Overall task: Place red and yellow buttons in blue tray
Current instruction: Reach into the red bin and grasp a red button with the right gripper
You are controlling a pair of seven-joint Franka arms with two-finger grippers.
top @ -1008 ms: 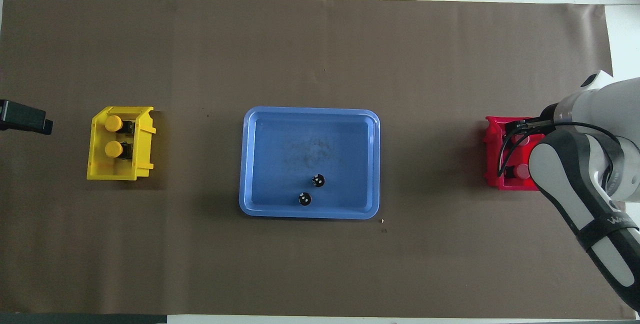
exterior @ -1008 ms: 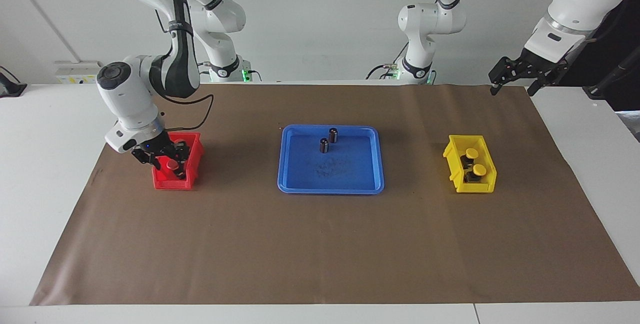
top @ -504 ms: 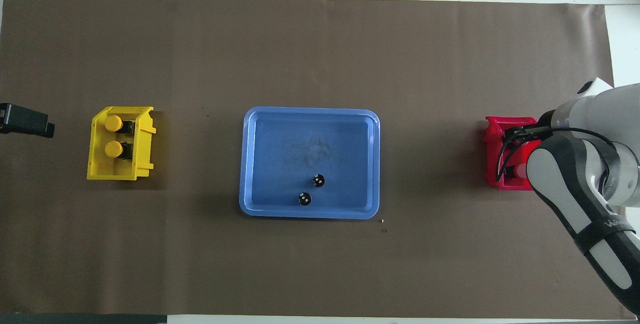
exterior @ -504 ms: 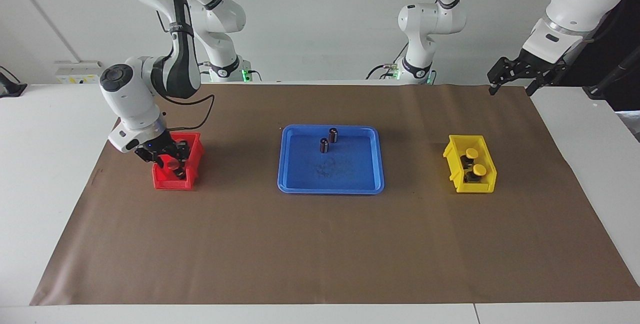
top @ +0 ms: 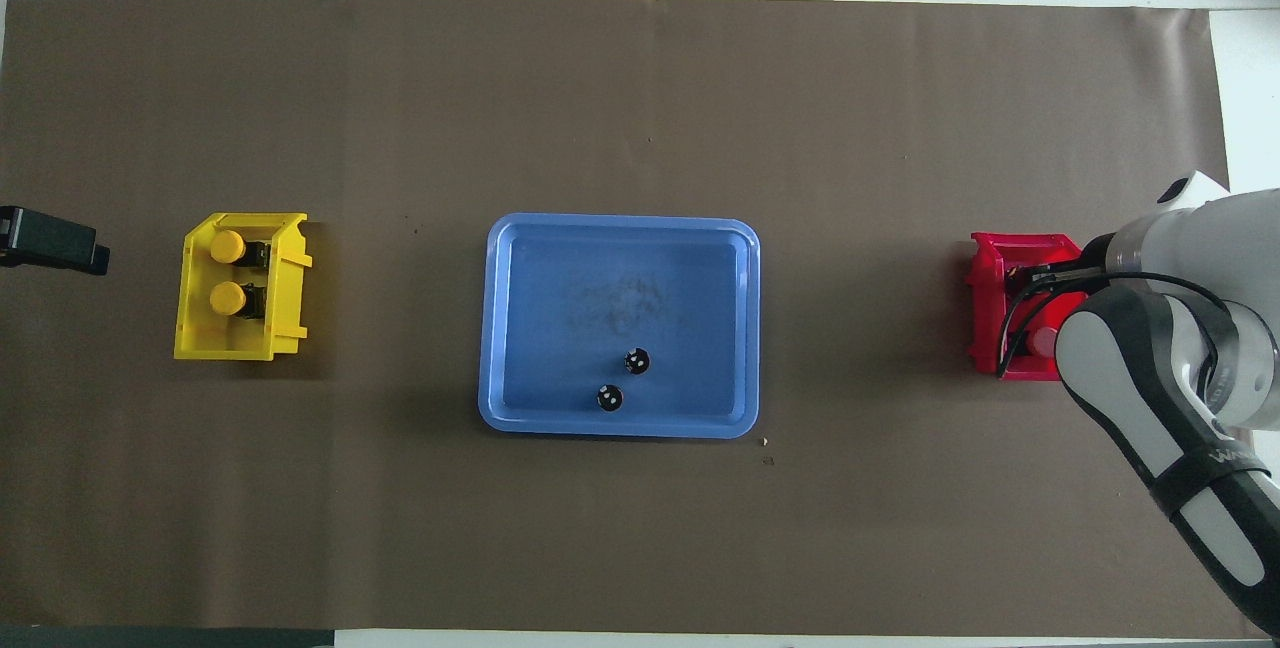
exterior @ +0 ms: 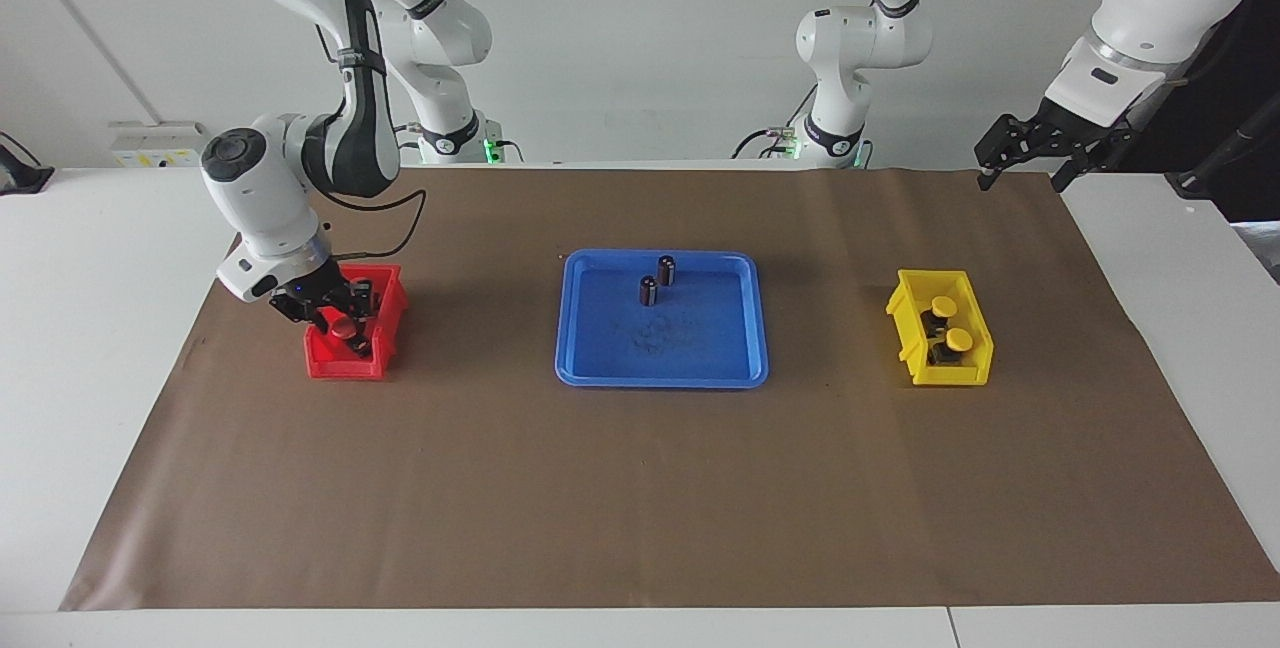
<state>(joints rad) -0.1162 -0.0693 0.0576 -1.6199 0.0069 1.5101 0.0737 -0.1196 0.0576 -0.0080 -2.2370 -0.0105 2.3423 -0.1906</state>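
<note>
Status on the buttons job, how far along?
Done: nothing; the blue tray holds only two dark cylinders. In hand: right gripper on a red button in the red bin. Left: both yellow buttons sit in the yellow bin; left gripper waits, open.

Our right arm bends down from its base, forearm sloping low and wrist turned so the right hand (exterior: 340,320) points steeply downward, its fingers still about half open and closing. Our left arm waits raised at its own end of the bench, the left hand (exterior: 1022,166) hanging in the air with its fingers spread wide apart.
</note>
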